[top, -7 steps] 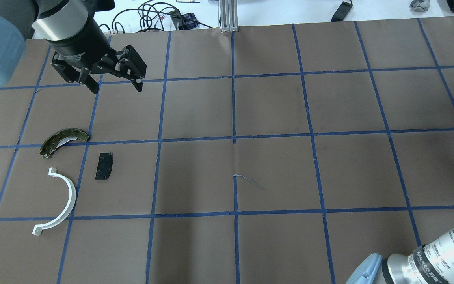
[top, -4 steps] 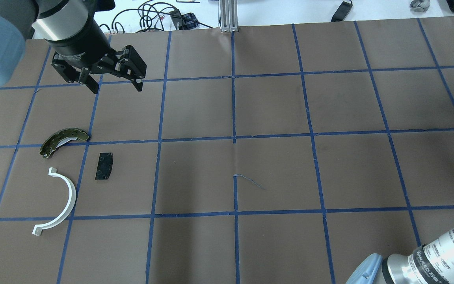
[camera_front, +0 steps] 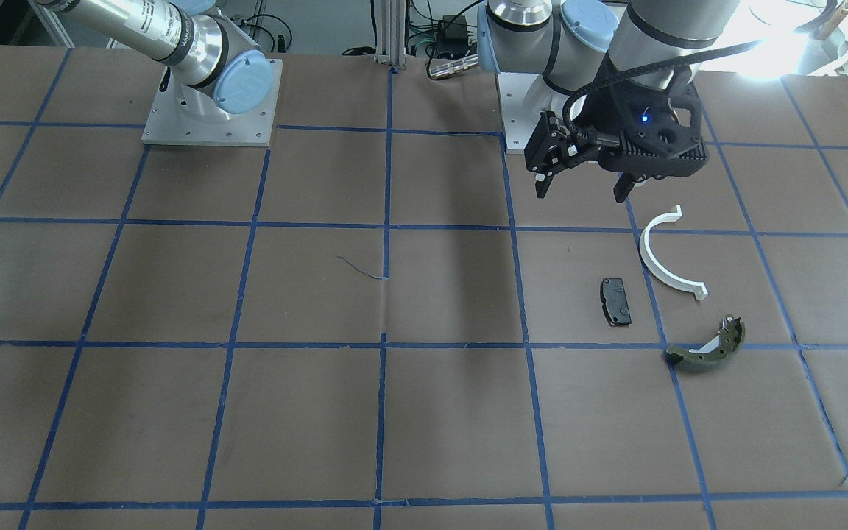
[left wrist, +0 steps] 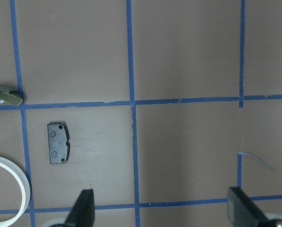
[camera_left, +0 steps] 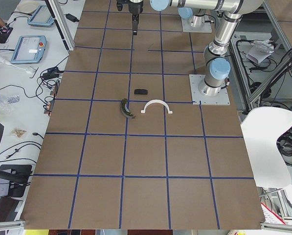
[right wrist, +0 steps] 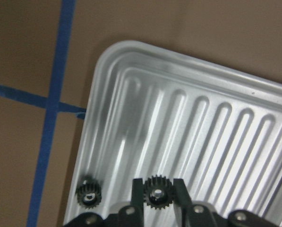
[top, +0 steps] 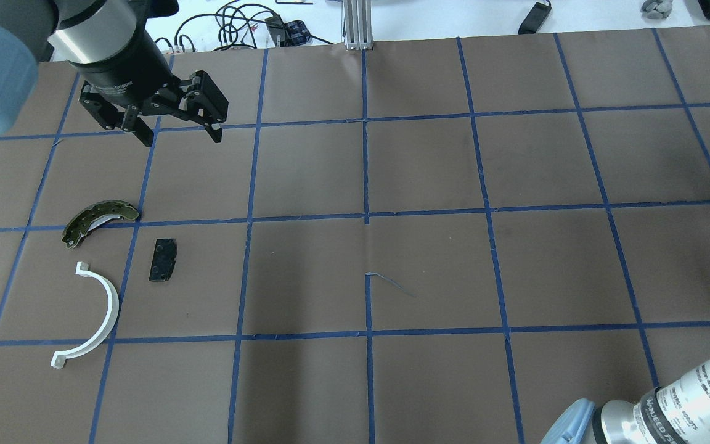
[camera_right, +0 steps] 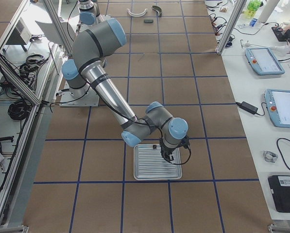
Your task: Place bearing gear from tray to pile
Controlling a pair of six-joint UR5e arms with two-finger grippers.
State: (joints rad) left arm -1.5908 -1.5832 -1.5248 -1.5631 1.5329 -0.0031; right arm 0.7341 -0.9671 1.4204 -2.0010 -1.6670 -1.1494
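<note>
— Well, could slip from the narrow pinch of the right gripper (right wrist: 158, 187), clamped only on the teeth of the bearing gear (right wrist: 156, 197); might knock the second gear (right wrist: 89, 194) just beside
— Held where?
— Between the fingertips, bottom centre of the wrist view, above the ribbed tray (right wrist: 216, 142), well apart from the pile (top: 163, 259); left gripper (top: 182, 139) spread wide, empty

We see a brown table (top: 429, 166) crossed by a grid of blue tape lines (top: 365, 166). On it lie a white half-ring (top: 113, 305), a black pad (top: 163, 259) and an olive-green brake shoe (top: 84, 221). The tray (right wrist: 202, 90) is shiny silver with parallel ribs. The gear (right wrist: 158, 197) is black with a silver centre, and a second gear (right wrist: 89, 194) is black too. The left gripper (top: 182, 139) is black. The right arm (camera_right: 108, 94) is silver with pale-blue joints.
</note>
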